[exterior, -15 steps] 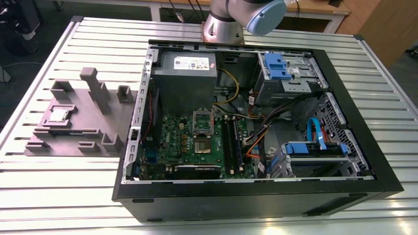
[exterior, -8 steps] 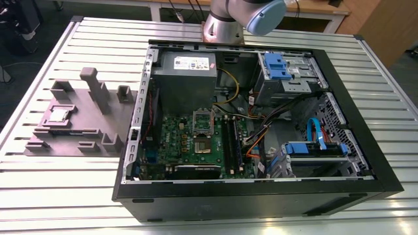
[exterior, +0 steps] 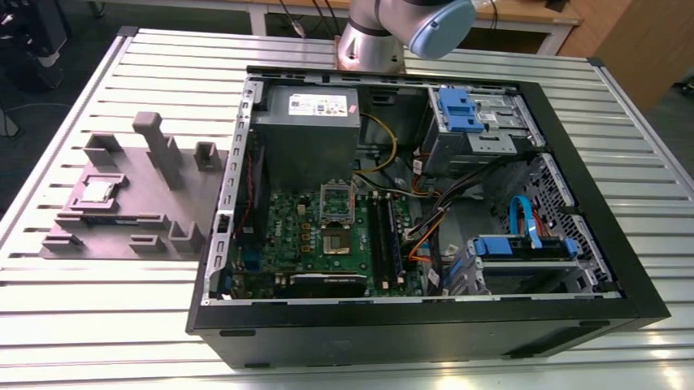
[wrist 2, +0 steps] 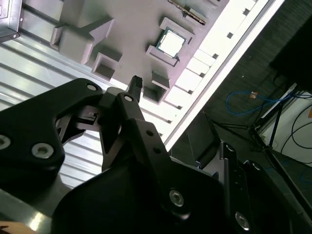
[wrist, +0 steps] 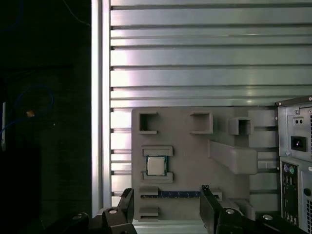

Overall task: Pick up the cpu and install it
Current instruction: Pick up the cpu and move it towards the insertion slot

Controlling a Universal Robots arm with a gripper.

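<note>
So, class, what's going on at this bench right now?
A robot arm is working on getting a cpu into the open PC case. The cpu lies in its slot on the grey tray beside the case, not yet picked up. In the first wrist view, the gripper hangs over the tray near the cpu, open and empty.

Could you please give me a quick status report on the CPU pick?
End effector open, empty, above the grey holder. Cpu seated in holder, not yet picked. Low ridges flank it on two sides.
</note>
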